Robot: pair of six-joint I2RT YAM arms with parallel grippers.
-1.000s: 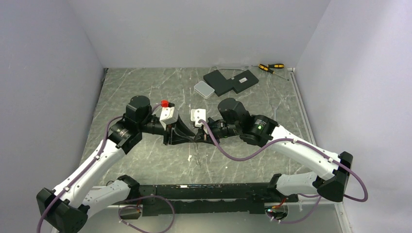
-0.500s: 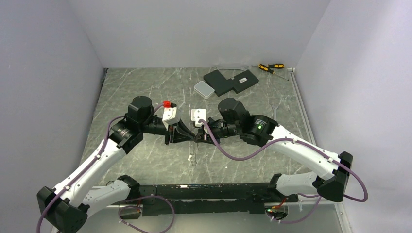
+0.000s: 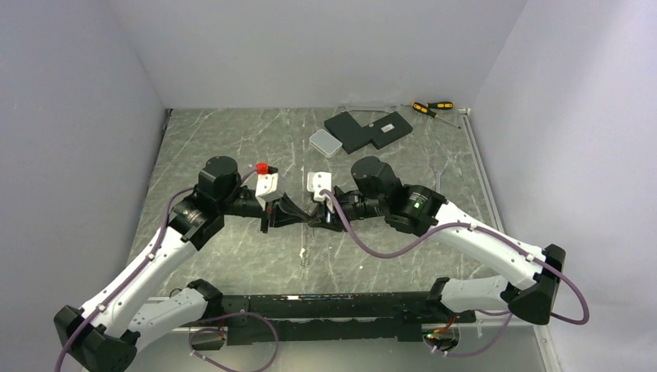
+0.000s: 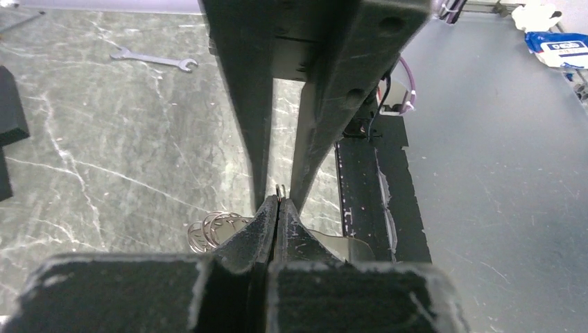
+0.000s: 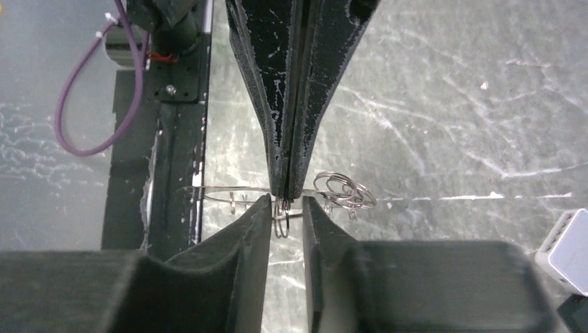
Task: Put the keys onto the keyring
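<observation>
The keyring [image 5: 229, 189] sits over mid-table [image 3: 232, 147], pinched in the closed tips of the left gripper [image 4: 277, 202], while the right gripper [image 5: 286, 208] is narrowly parted around what looks like a small ring [image 5: 280, 225].

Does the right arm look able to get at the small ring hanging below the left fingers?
Probably yes. The right fingers stand apart, one on each side of the small ring, which hangs at the tips of the shut left fingers. Nothing shows between them.
</observation>
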